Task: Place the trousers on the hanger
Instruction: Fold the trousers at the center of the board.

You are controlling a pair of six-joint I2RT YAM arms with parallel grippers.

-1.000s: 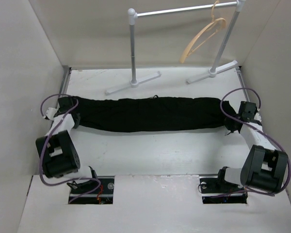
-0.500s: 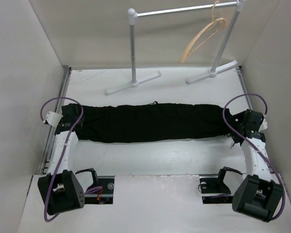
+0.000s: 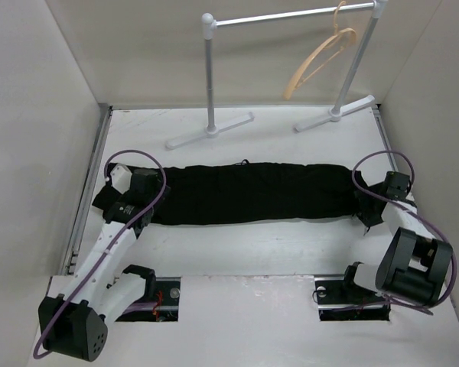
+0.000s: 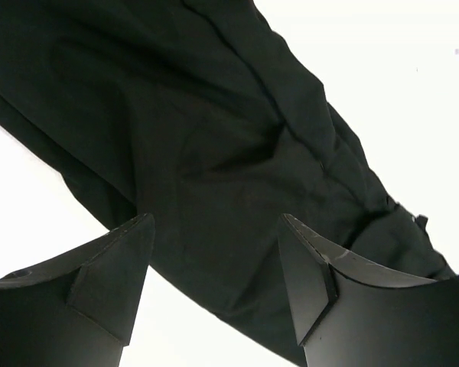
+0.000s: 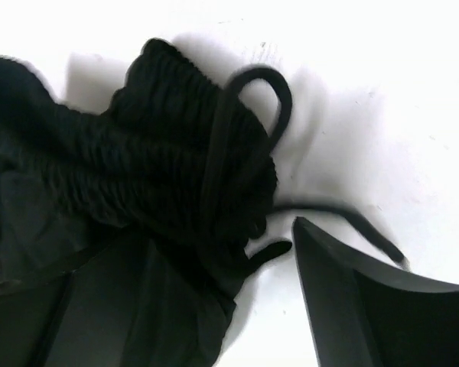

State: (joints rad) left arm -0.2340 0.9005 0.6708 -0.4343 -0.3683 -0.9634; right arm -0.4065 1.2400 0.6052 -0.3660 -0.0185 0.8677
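The black trousers (image 3: 245,193) lie stretched out flat across the table, left to right. My left gripper (image 3: 138,191) hovers over their left end, open; in the left wrist view its fingers (image 4: 115,275) stand wide apart above the dark cloth (image 4: 214,138), gripping nothing. My right gripper (image 3: 369,206) is at the right end, open beside the gathered waistband (image 5: 183,160) and its drawstring loop (image 5: 268,92); some cloth lies between its fingers (image 5: 352,306). The tan wooden hanger (image 3: 321,57) hangs on the rail at the back right, far from both grippers.
The white-and-grey rail stand (image 3: 209,76) stands at the back, with its feet (image 3: 210,130) on the table just behind the trousers. Plain walls close in on the left and right. Bare white table (image 3: 252,245) lies between the trousers and the arm bases.
Both grippers have opened and let go of the trouser ends. The left arm has swung right over the left end. The right arm has drawn back near its end.
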